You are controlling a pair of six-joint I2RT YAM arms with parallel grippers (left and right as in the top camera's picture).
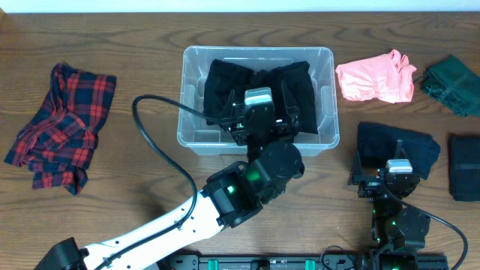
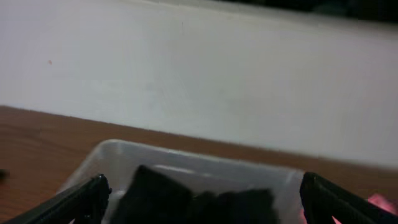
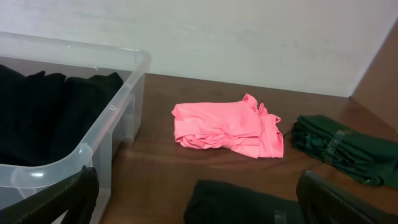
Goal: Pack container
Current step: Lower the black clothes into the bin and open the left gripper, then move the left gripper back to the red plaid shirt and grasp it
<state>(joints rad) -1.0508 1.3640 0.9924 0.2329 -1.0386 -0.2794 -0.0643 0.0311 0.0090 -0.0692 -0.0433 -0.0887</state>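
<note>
Container [image 1: 191,112] upper centre of overhead view, black garments [image 1: 225,82] inside. Left gripper [image 2: 202,200] over its middle — fingers spread wide, nothing held. Right gripper [image 3: 199,199] likewise wide and empty, above dark folded garment [image 1: 409,146] at right. Judged step: pick up the red plaid garment at left. Move over it, descend straight, pinch the whole fold — not just the top layer.
</note>
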